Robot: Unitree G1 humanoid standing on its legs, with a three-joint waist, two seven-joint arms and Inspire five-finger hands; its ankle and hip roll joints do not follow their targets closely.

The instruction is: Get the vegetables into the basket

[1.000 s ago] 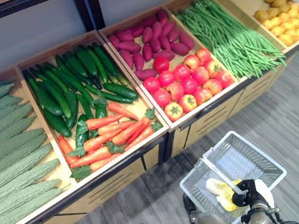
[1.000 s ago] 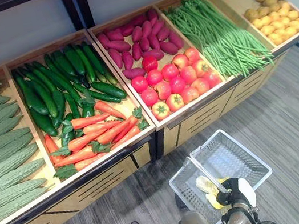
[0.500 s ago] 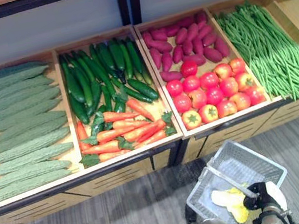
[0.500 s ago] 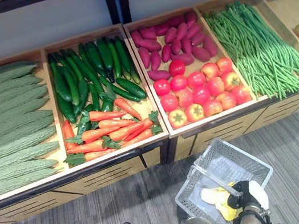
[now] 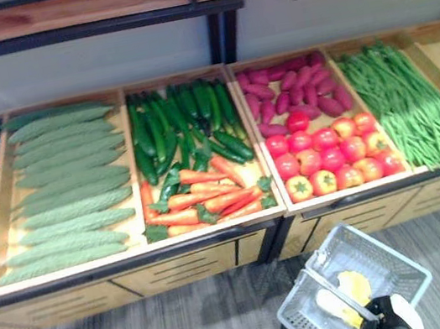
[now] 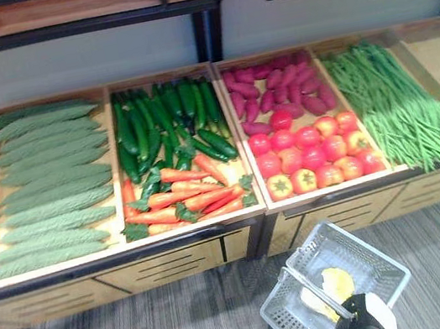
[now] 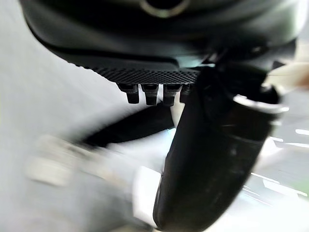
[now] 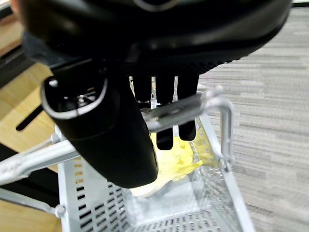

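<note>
You are carrying the light grey plastic basket (image 5: 352, 282) at five o'clock, your right hand (image 8: 159, 111) curling round its metal handle (image 8: 169, 112). One pale yellow leafy vegetable (image 6: 331, 285) is lying inside, so the task is barely begun. The carrots (image 5: 201, 203), cucumbers (image 6: 157, 124) and tomatoes (image 5: 330, 158) are sitting untouched in the wooden display crates (image 5: 216, 238) at twelve o'clock. Your left hand (image 7: 159, 77) is holding nothing, fingers open.
</note>
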